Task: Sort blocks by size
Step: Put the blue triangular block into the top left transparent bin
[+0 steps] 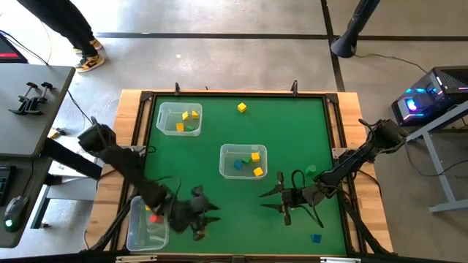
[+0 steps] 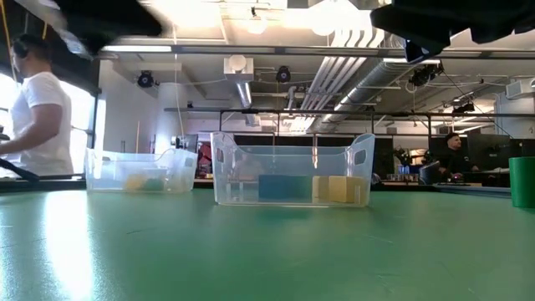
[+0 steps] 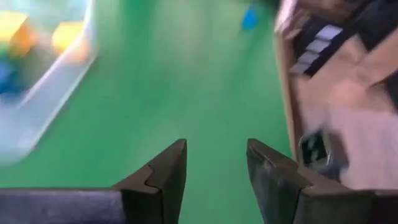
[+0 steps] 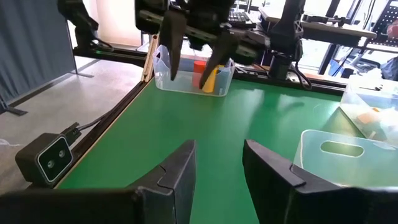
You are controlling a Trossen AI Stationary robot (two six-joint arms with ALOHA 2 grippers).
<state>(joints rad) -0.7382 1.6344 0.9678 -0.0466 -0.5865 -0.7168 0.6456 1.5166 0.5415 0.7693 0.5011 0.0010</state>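
Observation:
My left gripper [image 1: 210,213] [image 3: 216,146] hangs open over the green mat near the table's front left, with nothing between its fingers. My right gripper [image 1: 265,201] [image 4: 219,144] is open and empty at the front right, pointing toward the left one. Loose blocks lie on the mat: yellow [image 1: 241,107] at the far edge, green [image 1: 311,170] by the right arm, blue [image 1: 316,238] at the front right. A clear bin at the middle [image 1: 243,161] holds yellow and blue blocks, the far-left bin [image 1: 179,118] holds yellow and green ones, and the front-left bin [image 1: 146,223] holds a red one.
A raised black frame [image 1: 139,146] rims the mat. The right wrist view shows the left gripper [image 4: 193,56] in front of the front-left bin [image 4: 194,78]. Open mat lies between the two grippers. A person [image 2: 38,117] stands beyond the table.

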